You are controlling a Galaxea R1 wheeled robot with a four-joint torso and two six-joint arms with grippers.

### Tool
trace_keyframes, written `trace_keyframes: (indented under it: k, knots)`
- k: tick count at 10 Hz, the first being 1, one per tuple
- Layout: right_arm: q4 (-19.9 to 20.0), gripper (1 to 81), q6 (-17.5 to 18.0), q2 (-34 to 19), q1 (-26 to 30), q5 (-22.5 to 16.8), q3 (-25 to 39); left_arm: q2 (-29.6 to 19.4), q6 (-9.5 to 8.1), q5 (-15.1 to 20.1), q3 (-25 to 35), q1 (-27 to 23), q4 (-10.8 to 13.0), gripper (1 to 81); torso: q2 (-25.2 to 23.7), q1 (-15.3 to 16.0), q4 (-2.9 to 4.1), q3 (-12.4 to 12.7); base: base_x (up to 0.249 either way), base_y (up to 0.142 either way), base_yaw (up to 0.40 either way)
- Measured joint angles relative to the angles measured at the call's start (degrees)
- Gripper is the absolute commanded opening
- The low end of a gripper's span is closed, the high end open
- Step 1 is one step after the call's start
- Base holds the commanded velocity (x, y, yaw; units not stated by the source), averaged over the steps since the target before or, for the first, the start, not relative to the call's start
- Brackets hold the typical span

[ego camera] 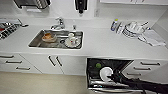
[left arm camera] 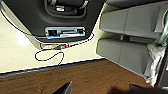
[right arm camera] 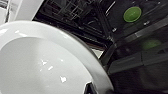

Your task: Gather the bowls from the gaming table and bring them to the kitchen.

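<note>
Gripper on our right arm (ego camera: 113,75) holds a glossy round white bowl (ego camera: 106,73) over the open dishwasher (ego camera: 110,62); a lime-green plastic bowl (right arm camera: 132,14) sits inside its rack.

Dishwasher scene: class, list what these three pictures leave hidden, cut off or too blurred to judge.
- Right gripper: the white bowl covers one of its fingers in the right wrist view, so the grip is unclear.
- Dishwasher racks: dark, blurred in the head view.
- Green bowl: small and blurred; contents unknown.
- Sink dishes: blurred, types uncertain.
- Left wrist view: blurred floor and cables, nothing held is discernible.
</note>
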Motion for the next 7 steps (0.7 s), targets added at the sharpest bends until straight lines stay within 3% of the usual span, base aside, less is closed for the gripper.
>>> trace_keyframes:
  k: [3,4,7]
  knots:
    - [0.02,1.0,2.26,1.77,2.49,-1.8,-4.57,2.02,0.56,2.56,-1.49,0.34,0.24,81.1,0.0,0.0,0.0,0.0,0.0,0.0,0.0]
    - [0.22,81.1,2.51,3.19,2.73,-2.33,-6.18,2.62,0.56,3.54,-1.48,0.34,0.32,81.1,0.0,0.0,0.0,0.0,0.0,0.0,0.0]
    - [0.3,81.1,2.8,2.6,4.57,-3.57,-6.1,2.84,0.56,5.34,-1.51,0.26,0.43,81.1,0.0,0.0,0.0,0.0,0.0,0.0,0.0]
